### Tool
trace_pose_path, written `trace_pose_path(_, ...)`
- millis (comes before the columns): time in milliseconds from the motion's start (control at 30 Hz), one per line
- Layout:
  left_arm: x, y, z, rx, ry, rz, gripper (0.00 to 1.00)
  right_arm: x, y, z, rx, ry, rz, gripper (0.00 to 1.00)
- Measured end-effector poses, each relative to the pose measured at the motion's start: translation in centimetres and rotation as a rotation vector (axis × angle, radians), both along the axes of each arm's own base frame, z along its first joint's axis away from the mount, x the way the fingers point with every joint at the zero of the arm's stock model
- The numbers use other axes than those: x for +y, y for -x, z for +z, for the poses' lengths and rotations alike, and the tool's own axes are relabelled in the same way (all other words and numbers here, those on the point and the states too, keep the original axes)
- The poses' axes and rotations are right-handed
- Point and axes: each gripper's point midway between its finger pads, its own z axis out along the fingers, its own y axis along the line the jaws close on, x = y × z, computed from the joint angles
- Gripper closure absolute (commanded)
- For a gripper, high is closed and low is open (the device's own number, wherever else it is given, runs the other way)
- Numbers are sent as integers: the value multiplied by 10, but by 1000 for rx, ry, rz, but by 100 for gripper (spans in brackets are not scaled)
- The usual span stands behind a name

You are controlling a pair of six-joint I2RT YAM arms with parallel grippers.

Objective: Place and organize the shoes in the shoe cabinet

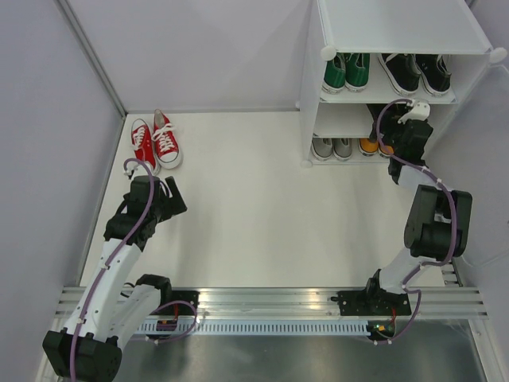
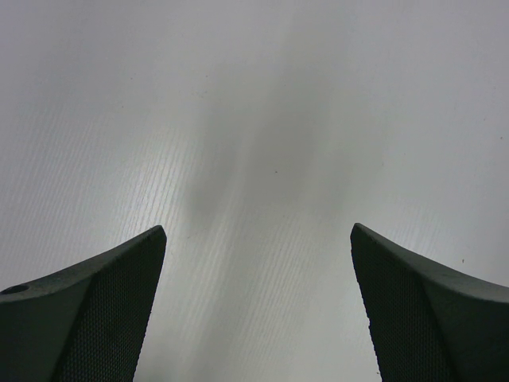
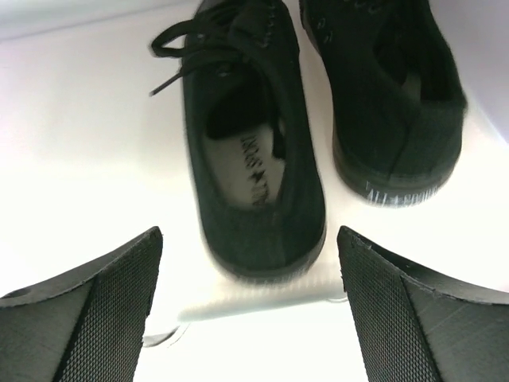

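Note:
The shoe cabinet (image 1: 402, 32) stands at the back right. Its upper shelf holds a green pair (image 1: 345, 72) and a black pair (image 1: 415, 73); the lower shelf holds a grey pair (image 1: 332, 147) and an orange pair (image 1: 369, 146). A red pair (image 1: 155, 143) sits on the table at the back left. My right gripper (image 1: 406, 127) is at the cabinet front, open and empty (image 3: 250, 318), just short of the heel of a black shoe (image 3: 254, 159) beside its mate (image 3: 390, 87) on a white shelf (image 3: 87, 159). My left gripper (image 1: 173, 200) is open and empty (image 2: 258, 318) over bare table, near the red pair.
Purple walls close in the table at the left (image 1: 48, 159) and back (image 1: 199, 48). An aluminium rail (image 1: 270, 302) runs along the near edge by the arm bases. The white table (image 1: 254, 207) spreads between the arms.

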Motion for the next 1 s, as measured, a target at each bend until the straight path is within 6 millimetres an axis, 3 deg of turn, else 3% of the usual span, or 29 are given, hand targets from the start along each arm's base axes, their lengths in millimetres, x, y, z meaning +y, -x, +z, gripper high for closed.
trace_pose_path(167, 0, 0, 0, -1, 0, 0, 0, 12, 24, 13, -15, -81, -4, 8)
trace_pose_path(300, 0, 0, 0, -1, 0, 0, 0, 22, 50, 16, -21, -192, -33, 15)
trace_pose_path(433, 0, 0, 0, 0, 0, 0, 0, 22, 65, 19, -27, -298, -92, 17)
trace_pose_path(633, 0, 0, 0, -2, 0, 0, 0, 21, 64, 29, -37, -319, -94, 27)
trace_pose_path(733, 0, 0, 1, -3, 0, -1, 0, 19, 57, 34, -45, -283, -81, 34)
trace_pose_path(767, 0, 0, 1, -4, 1, -1, 0, 18, 55, 34, -45, -275, -77, 42)
trace_pose_path(900, 0, 1, 4, -17, 4, -2, 0, 17, 43, 25, -31, -238, -52, 52)
trace_pose_path(1000, -2, 1, 6, -26, 12, -9, 0, 18, 36, 12, -7, -230, -34, 53)
